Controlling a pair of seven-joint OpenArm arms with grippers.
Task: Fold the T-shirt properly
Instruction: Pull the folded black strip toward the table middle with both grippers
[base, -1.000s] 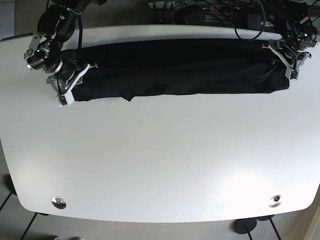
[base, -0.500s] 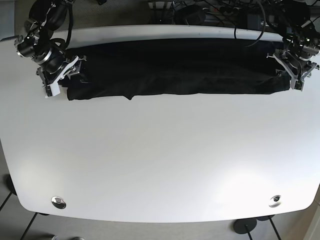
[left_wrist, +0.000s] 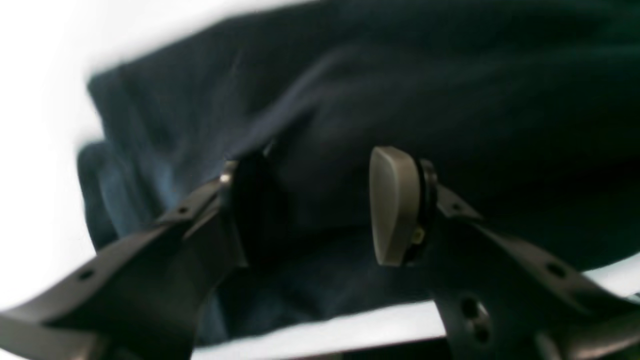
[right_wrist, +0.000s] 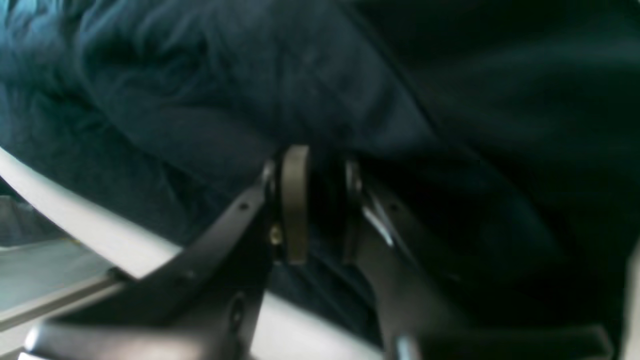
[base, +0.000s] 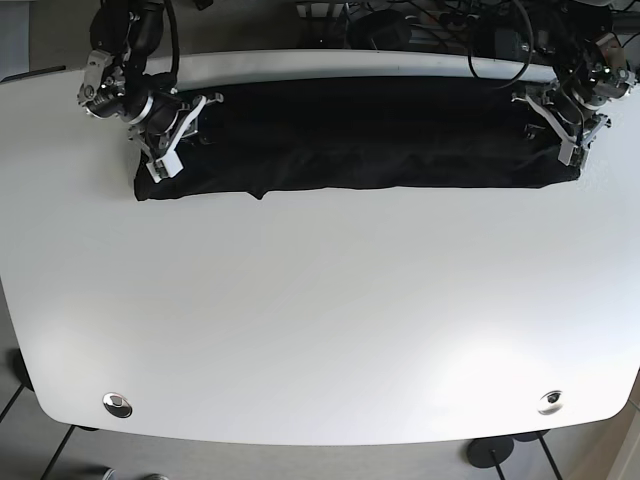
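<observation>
The black T-shirt (base: 360, 135) lies folded into a long band across the far side of the white table (base: 320, 320). My right gripper (base: 172, 135) is at the shirt's left end. In the right wrist view the right gripper (right_wrist: 325, 205) has its fingers nearly together, closing on dark cloth (right_wrist: 250, 90). My left gripper (base: 560, 125) is over the shirt's right end. In the left wrist view the left gripper (left_wrist: 320, 210) is open, its pads wide apart just above the fabric (left_wrist: 450, 90).
Cables and dark gear (base: 420, 25) lie behind the table's far edge. Two metal fittings (base: 117, 404) (base: 550, 401) sit near the front corners. The table's far rim shows close under the right wrist view (right_wrist: 75, 200).
Both arms have moved inward onto the shirt's ends; the arm on the base view's left swung right over the cloth. The shirt's band has hardly shifted.
</observation>
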